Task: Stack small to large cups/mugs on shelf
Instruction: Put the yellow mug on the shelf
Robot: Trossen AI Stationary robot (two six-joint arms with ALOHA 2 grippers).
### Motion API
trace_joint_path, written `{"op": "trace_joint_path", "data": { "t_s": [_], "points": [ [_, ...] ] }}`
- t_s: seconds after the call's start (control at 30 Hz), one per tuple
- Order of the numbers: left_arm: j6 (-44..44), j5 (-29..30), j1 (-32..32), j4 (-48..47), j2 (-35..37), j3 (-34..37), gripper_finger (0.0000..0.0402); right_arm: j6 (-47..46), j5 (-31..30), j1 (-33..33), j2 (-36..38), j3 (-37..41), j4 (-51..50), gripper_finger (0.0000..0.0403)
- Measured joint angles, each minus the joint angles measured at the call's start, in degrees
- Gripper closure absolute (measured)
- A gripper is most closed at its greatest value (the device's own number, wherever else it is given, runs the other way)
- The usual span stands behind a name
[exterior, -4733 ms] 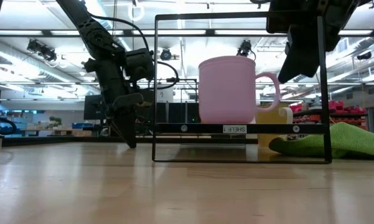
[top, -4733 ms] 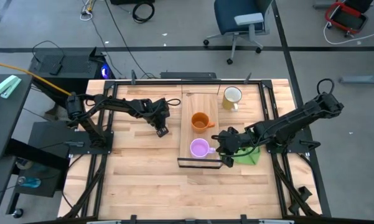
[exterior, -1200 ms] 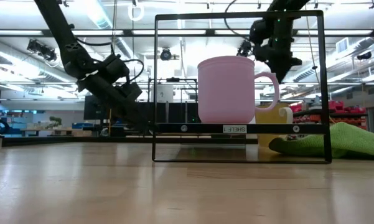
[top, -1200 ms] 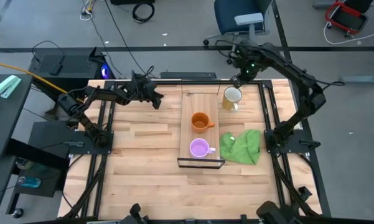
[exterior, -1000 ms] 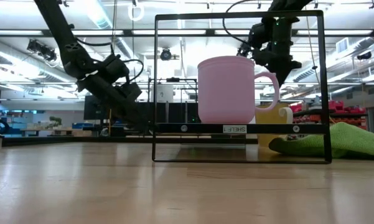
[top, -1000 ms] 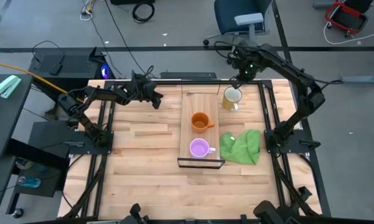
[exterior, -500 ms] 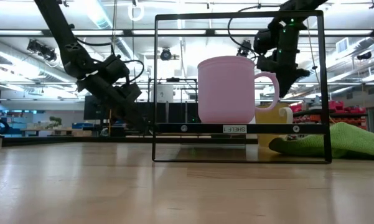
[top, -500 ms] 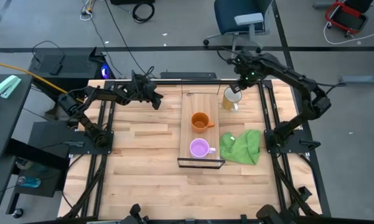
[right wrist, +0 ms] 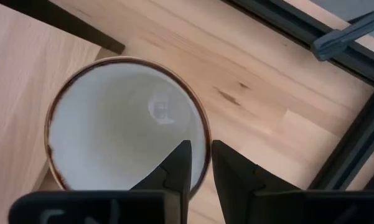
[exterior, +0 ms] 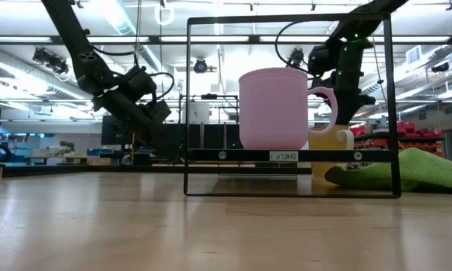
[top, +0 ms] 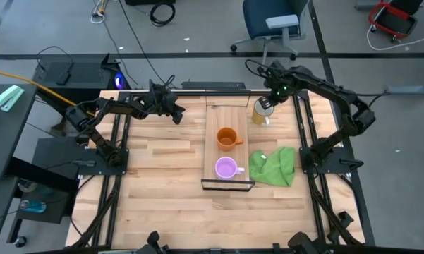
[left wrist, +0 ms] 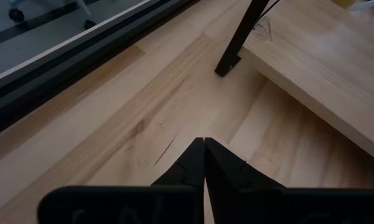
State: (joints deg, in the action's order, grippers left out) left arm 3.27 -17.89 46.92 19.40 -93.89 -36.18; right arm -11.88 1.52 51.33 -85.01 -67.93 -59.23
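The pale yellow-cream mug (top: 262, 113) stands upright on the tabletop, just right of the shelf's far end; its white inside shows in the right wrist view (right wrist: 124, 124). My right gripper (right wrist: 200, 163) is slightly open above it, one finger inside the rim and one outside, pointing down. The orange mug (top: 227, 137) and the small purple mug (top: 226, 168) stand on the shelf plank (top: 228, 115). The purple mug (exterior: 274, 109) shows in the middle of the black frame (exterior: 289, 19) in the low view. My left gripper (top: 178, 116) is shut and empty at the far left.
A crumpled green cloth (top: 273, 166) lies on the table right of the shelf's near end. The shelf's black leg (left wrist: 236, 43) stands close ahead of my left gripper. Black rails (top: 305, 120) run along the table's edges.
My right gripper has moved from near the purple mug to the cream mug's far rim, and now straddles it. The mug has stayed in place.
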Motion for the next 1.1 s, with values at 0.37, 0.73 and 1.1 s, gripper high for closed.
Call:
{"op": "trace_joint_path", "data": {
  "t_s": [0.37, 0.73, 1.1],
  "points": [
    [0.1, 0.0, 0.0, 0.0, 0.0, 0.0, 0.0379, -0.2, 0.1, 0.0, 0.0, 1.8, 1.6, 0.0331],
    [0.1, 0.0, 0.0, -0.3, 0.0, 0.0, 0.0388, -0.1, 0.1, 0.0, -1.9, 1.8, 3.3, 0.0331],
    [0.0, 0.0, 0.0, -0.6, -0.1, 0.0, 0.0385, 0.0, 0.1, 0.0, -2.1, 1.8, 4.8, 0.0332]
  ]
}}
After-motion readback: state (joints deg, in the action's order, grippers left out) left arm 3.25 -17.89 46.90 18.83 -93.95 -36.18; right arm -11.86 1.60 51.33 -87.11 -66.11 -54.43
